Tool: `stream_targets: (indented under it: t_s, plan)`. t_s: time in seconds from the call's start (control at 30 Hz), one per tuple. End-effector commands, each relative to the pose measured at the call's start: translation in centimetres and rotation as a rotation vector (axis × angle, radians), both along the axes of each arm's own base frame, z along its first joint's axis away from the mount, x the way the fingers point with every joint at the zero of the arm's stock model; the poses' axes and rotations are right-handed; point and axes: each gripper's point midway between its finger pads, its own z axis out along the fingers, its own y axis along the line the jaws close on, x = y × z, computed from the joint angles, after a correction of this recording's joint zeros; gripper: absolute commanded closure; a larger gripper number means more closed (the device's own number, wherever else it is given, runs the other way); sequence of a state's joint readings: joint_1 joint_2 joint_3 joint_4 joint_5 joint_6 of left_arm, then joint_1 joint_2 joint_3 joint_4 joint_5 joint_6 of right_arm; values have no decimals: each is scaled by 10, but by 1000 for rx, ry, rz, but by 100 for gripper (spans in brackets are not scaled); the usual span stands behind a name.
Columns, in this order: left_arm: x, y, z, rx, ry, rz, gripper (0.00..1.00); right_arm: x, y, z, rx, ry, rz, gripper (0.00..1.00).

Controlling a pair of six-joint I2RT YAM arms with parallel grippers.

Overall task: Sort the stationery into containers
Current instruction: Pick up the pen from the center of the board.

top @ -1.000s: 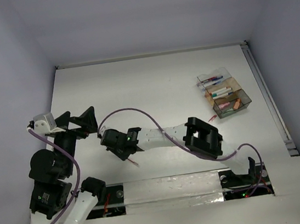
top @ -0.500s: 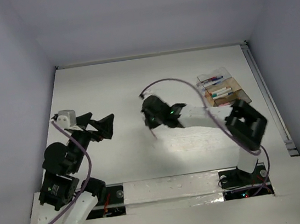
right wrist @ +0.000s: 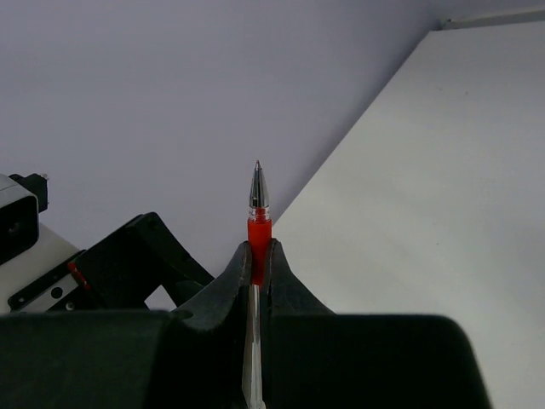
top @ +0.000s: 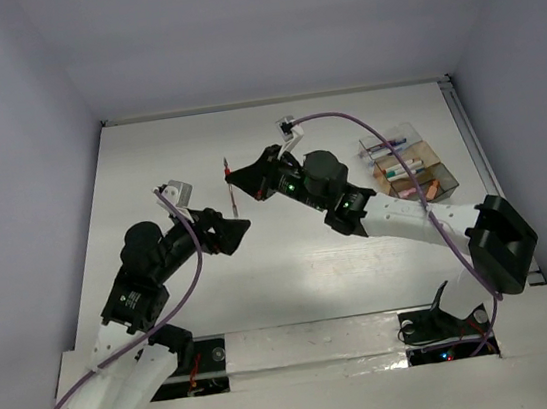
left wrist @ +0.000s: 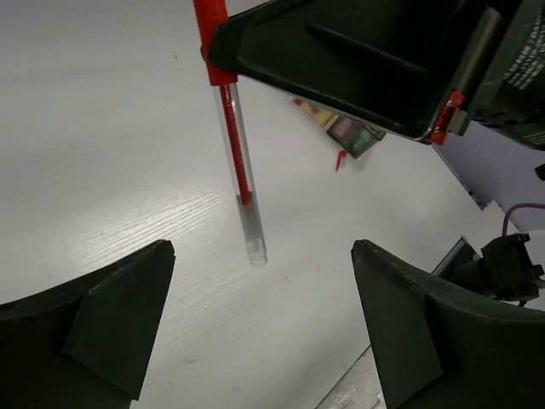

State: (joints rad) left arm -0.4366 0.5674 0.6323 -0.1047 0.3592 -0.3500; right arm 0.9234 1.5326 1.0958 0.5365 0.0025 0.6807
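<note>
My right gripper (top: 241, 177) is shut on a red pen (top: 233, 196) and holds it off the table near the back middle. In the right wrist view the pen's red grip (right wrist: 258, 243) is pinched between the jaws, silver tip up. My left gripper (top: 241, 231) sits just in front of and below the pen, open and holding nothing. From the left wrist the pen (left wrist: 237, 162) hangs with its clear end down, above the gap between my fingers (left wrist: 111, 328). The clear divided container (top: 449, 179) stands at the right, holding pens and pink and orange erasers.
A small red piece (left wrist: 341, 159) lies on the table near the container (left wrist: 351, 135). Purple cables loop over both arms. A metal rail (top: 487, 176) runs along the table's right edge, and grey walls close in the back and both sides.
My right arm has swung from the near left to the back middle, lifting the red pen. My left arm has moved right and forward to meet it, its jaws closing slightly.
</note>
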Motion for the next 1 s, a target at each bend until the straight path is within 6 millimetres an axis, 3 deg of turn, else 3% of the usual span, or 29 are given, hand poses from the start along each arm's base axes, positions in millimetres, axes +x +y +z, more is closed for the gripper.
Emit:
stream_targets:
  t_s: [0.0, 0.33, 0.6, 0.7, 0.73, 0.77, 0.9, 0.97]
  plan:
    - [-2, -6, 27, -53, -90, -38, 18, -11, 7, 21, 102, -32, 86, 100]
    - [2, -7, 27, -53, -85, -31, 49, -22, 12, 16, 112, -24, 151, 100]
    - [6, -5, 26, -49, -83, -15, 51, -31, 17, 21, 129, -50, 215, 100]
    - [7, -5, 26, -48, -80, -15, 73, -36, 19, 23, 136, -58, 240, 100]
    - [7, -5, 26, -46, -80, -13, 96, -36, 19, 24, 136, -61, 243, 100]
    - [8, -3, 27, -41, -83, -2, 100, -35, 18, 23, 133, -60, 238, 100]
    - [8, 4, 32, -40, -109, 26, 100, -34, 14, 21, 120, -63, 217, 100]
    - [7, 6, 33, -37, -117, 32, 100, -31, 8, 20, 87, -73, 196, 85]
